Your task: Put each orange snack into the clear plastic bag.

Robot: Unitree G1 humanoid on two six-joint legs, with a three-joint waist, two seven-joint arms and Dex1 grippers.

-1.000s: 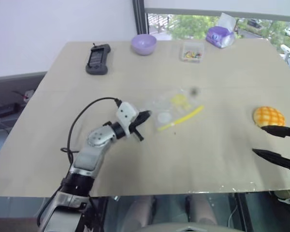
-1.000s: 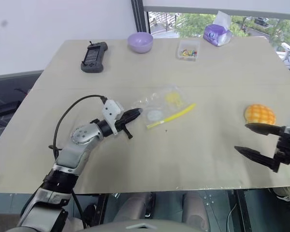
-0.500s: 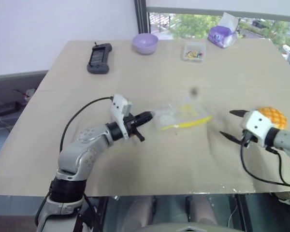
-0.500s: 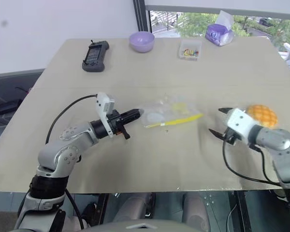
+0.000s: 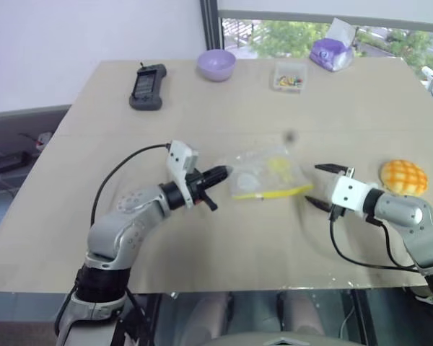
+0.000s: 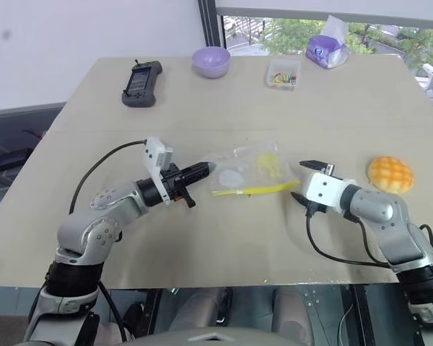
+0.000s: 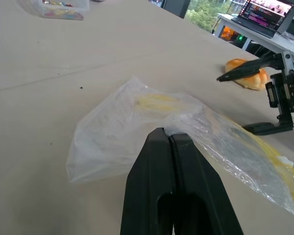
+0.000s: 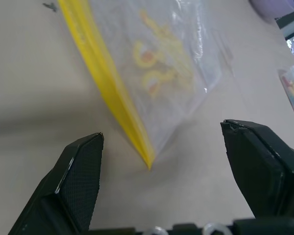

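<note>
Crinkly see-through plastic pouch with a yellow zip strip (image 5: 265, 173) lies near the middle of the tabletop (image 5: 224, 245), one corner pinched between the closed black fingers of the left gripper (image 5: 222, 173). The left wrist view shows that pinch close up, with the film bunched over the fingertips (image 7: 172, 143), which the head views cannot resolve. The right gripper (image 5: 322, 187) hovers just beside the pouch's zip end with its fingers spread wide and nothing between them; the right wrist view shows the zip's corner pointing into that gap. A round domed orange-yellow bun with a criss-cross top (image 5: 403, 176) sits near the right edge, outside the pouch. Along the far edge stand a black handheld controller (image 5: 146, 86), a purple bowl (image 5: 216, 65), a small clear box of coloured bits (image 5: 289, 76) and a purple tissue pack (image 5: 330, 53).
</note>
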